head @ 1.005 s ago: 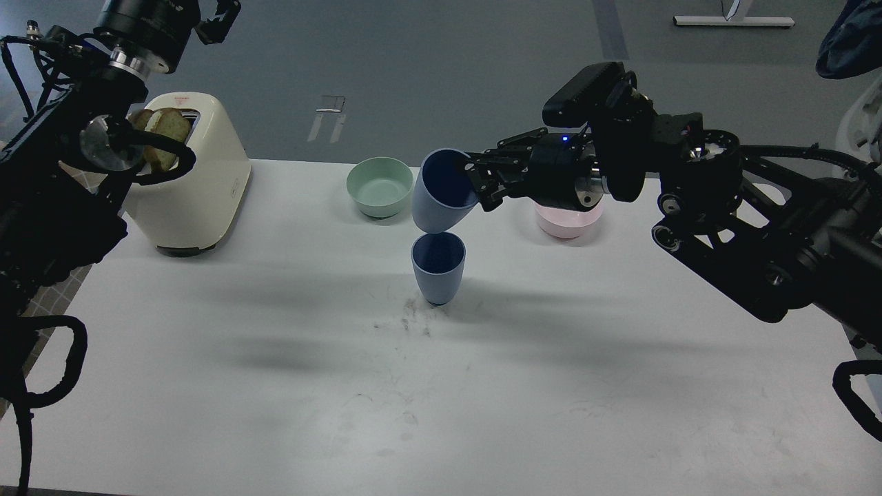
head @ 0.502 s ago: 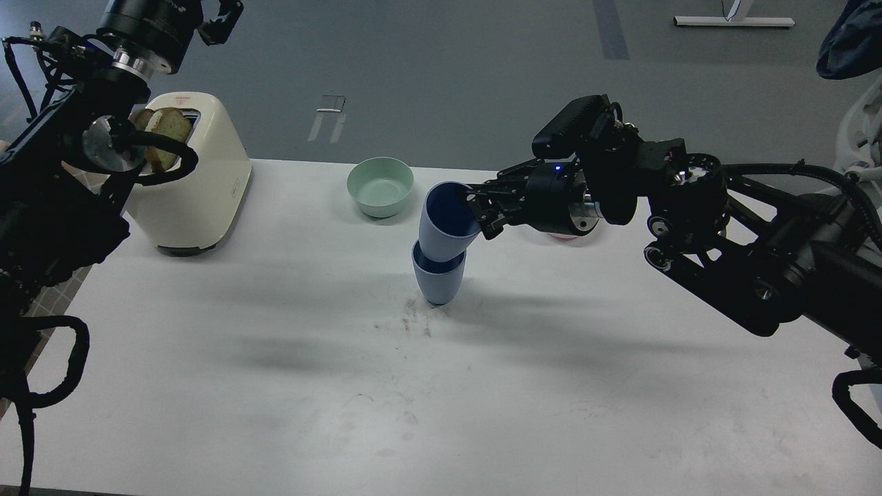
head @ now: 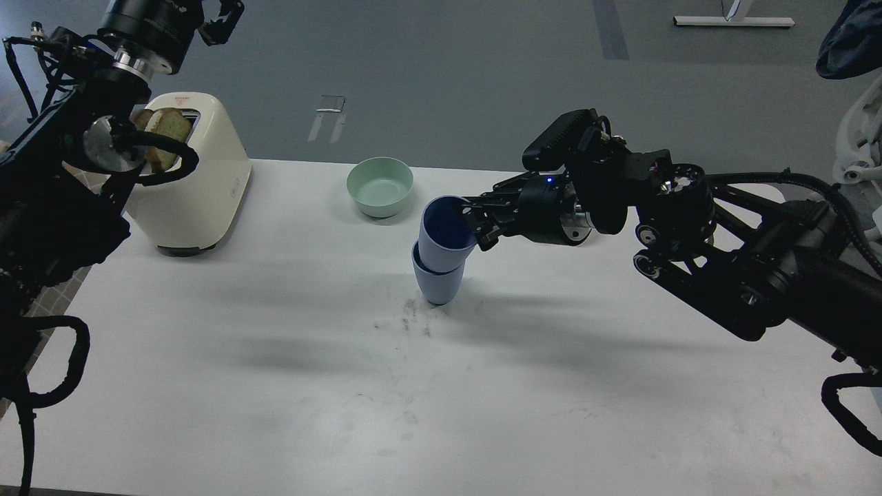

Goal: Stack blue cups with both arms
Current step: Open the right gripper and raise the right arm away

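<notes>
right tool (head: pixel 477 222) gripping upper blue cup (head: pixel 442 238) rim, nested tilted in lower cup (head: pixel 435 284)

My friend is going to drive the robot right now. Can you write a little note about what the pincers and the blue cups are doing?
Right pincer: shut on the rim of the top blue cup.
Left pincer: up high beyond the toaster, holding nothing; open or shut, cannot tell.
Cups: the top blue cup sits tilted, partly inside the bottom blue cup, which stands on the table.
Done: cup carried over and started into the other.
Left: straighten it, push it down fully, let go.
</notes>
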`<state>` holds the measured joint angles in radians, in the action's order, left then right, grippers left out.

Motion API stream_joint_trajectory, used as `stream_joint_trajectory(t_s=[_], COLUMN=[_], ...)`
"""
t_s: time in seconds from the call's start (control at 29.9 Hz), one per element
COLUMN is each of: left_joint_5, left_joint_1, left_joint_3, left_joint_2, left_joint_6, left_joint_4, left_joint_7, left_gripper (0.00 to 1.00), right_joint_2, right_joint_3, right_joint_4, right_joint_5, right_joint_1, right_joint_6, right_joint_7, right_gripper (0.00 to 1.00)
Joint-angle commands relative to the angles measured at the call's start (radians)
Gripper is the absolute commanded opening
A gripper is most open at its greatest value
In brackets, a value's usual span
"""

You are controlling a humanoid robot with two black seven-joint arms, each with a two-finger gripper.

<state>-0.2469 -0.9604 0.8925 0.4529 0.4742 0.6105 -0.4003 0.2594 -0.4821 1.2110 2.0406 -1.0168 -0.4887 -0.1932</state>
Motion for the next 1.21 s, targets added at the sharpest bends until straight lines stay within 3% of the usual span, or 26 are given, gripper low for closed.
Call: stream_joint_trajectory(t_s=[0.0, 0.2, 0.27, 0.3, 0.33, 0.6, 0.74, 0.9, 1.17], left_joint_5=[0.0, 0.0, 0.0, 0.0, 0.0, 0.0, -0.002, -0.002, -0.002], left_joint_1=[0.0, 0.0, 0.002, 0.002, 0.003, 0.011, 0.011, 0.012, 0.014], left_joint_3=[0.0, 0.0, 0.0, 0.0, 0.0, -0.003, -0.003, -0.004, -0.007], left_joint_2=[0.001, 0.001, 0.003, 0.006, 0.007, 0.007, 0.003, -0.002, 0.012], left_joint_6=[0.0, 0.0, 0.0, 0.0, 0.001, -0.002, -0.003, 0.0, 0.014], left_joint_4=[0.0, 0.0, 0.0, 0.0, 0.0, 0.0, 0.0, 0.0, 0.0], left_joint_7=[0.0, 0.0, 0.0, 0.0, 0.0, -0.002, 0.0, 0.001, 0.011], left_gripper=[0.98, 0.98, 0.98, 0.98, 0.98, 0.98, 0.98, 0.98, 0.98], right_joint_2=[0.0, -0.002, -0.002, 0.0, 0.0, -0.032, -0.029, -0.022, 0.02], right_joint_3=[-0.001, -0.016, -0.045, -0.085, -0.146, -0.596, -0.725, -0.926, -1.058], right_joint_4=[-0.001, -0.001, 0.001, 0.002, 0.007, -0.004, -0.014, -0.141, -0.343], right_joint_5=[-0.002, -0.005, -0.014, -0.016, -0.017, -0.114, -0.203, -0.425, -0.721], right_joint_1=[0.003, 0.004, 0.012, 0.029, 0.049, 0.063, 0.057, 0.063, 0.131], right_joint_6=[0.0, 0.0, 0.0, 0.0, 0.0, 0.0, 0.0, 0.0, 0.007], right_joint_7=[0.0, -0.002, -0.003, -0.005, -0.005, -0.005, -0.005, -0.008, -0.011], right_gripper=[0.26, 0.45, 0.64, 0.85, 1.0, 1.0, 1.0, 1.0, 1.0])
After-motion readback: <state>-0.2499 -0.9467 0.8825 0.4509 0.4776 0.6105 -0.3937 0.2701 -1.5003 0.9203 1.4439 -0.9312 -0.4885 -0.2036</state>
